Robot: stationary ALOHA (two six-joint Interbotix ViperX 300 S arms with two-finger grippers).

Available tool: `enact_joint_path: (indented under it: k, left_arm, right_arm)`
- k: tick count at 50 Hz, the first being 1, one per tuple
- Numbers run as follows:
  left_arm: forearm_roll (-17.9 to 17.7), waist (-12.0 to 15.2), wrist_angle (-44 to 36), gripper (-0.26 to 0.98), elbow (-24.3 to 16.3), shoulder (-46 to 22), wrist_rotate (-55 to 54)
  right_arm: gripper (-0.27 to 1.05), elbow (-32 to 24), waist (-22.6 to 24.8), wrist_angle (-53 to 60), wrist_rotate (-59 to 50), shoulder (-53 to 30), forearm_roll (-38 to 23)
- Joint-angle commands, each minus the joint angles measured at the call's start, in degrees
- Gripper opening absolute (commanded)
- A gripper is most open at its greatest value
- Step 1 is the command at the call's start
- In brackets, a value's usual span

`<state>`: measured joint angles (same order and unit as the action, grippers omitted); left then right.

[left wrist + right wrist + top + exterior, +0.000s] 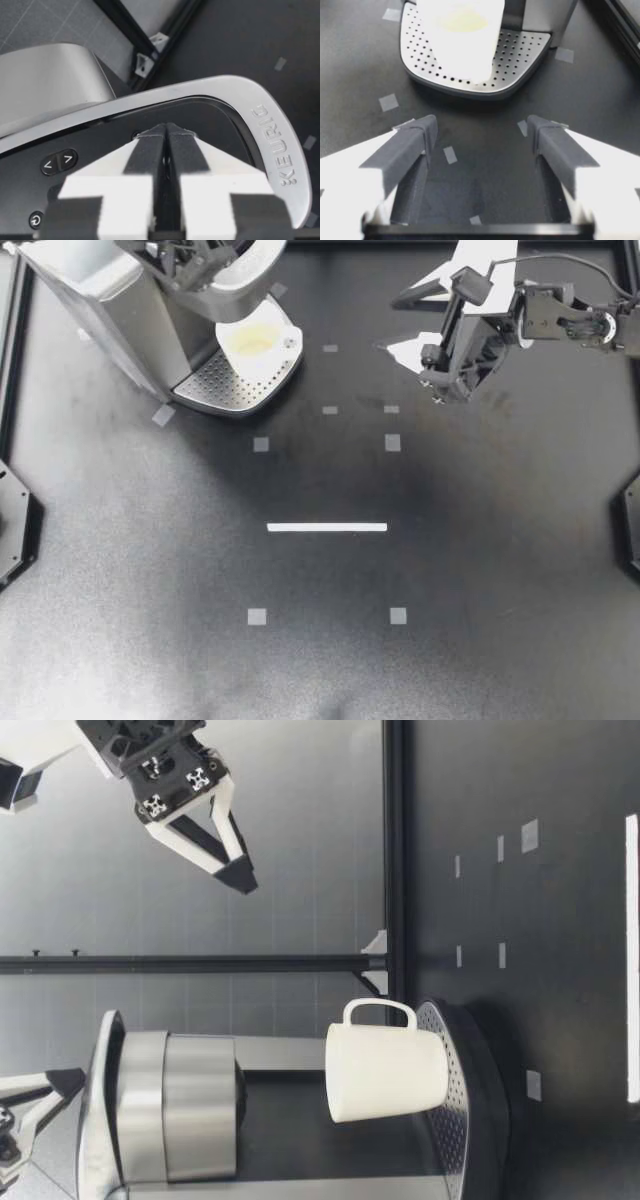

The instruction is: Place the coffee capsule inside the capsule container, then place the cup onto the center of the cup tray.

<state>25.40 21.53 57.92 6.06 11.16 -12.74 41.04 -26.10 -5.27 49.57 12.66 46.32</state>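
Observation:
A white cup (257, 340) stands upright on the perforated cup tray (215, 388) of the coffee machine (95, 300); the low view shows the cup (385, 1072) with its handle sticking out to one side. My left gripper (198, 268) is over the machine's head, shut with nothing between its fingers; its tips (166, 131) rest at the silver lid (240, 95), which is down. My right gripper (400, 325) hangs open in the air to the right of the machine, raised well above the table (238, 855). It faces the cup (462, 35) across bare table. No capsule shows.
Small grey tape squares (261, 444) and a white strip (327, 527) mark the black table. A black frame rail (394, 860) runs along the table's back edge. The machine's button panel (59, 161) lies beside my left fingers.

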Motion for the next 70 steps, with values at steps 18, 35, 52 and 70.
enact_joint_path:
  k: [18, 35, 52, 70]
  left_arm:
    - [-0.2, 0.2, 6.9, 0.04, -0.8, -3.2, -0.3]
    - [0.5, 0.2, -5.4, 0.04, 0.4, 2.0, -0.1]
    - [-0.3, 0.1, -23.8, 0.04, 9.7, 9.9, -0.9]
    - [-0.4, -5.2, -45.1, 0.04, 22.1, 18.3, -1.0]
  right_arm:
    - [0.66, -0.4, 0.3, 0.3, 0.0, 1.0, 0.1]
    - [0.66, 0.7, 0.4, 0.4, -0.4, 1.7, 0.2]
    - [0.66, 1.8, 1.8, 2.5, -1.1, 4.7, 0.2]
    - [0.65, 5.3, 8.1, 9.8, -4.0, 9.9, 0.4]
